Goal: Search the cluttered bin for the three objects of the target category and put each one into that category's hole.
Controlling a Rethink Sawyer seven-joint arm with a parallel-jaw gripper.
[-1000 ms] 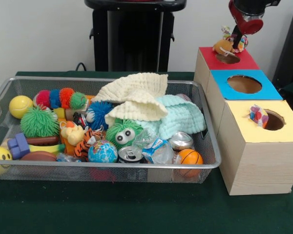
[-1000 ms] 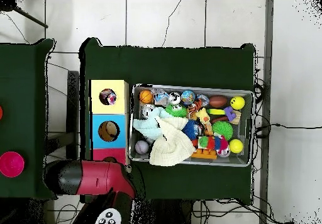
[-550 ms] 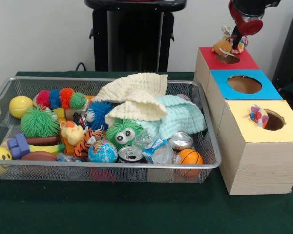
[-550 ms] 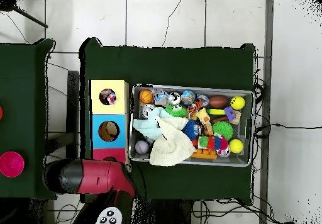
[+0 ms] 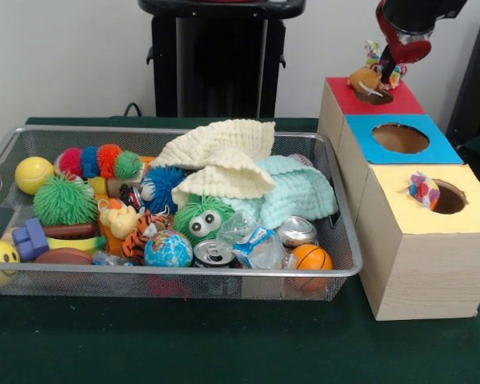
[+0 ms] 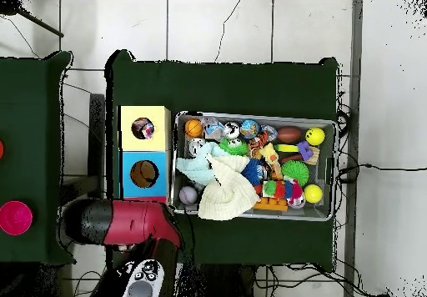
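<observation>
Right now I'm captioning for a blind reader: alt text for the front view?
The robot's pincer hangs over the red-topped box, where a small toy sits at the hole. Beside the boxes, a wire bin is heaped with toys, cloths and cans.

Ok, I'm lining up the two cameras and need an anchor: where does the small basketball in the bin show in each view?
Front view: the small basketball lies in the wire bin's near right corner, beside a crushed can.
Overhead view: the small basketball is in the bin's upper left corner.
Shared landmark: the yellow-topped box stands next to that corner in both views.
</observation>
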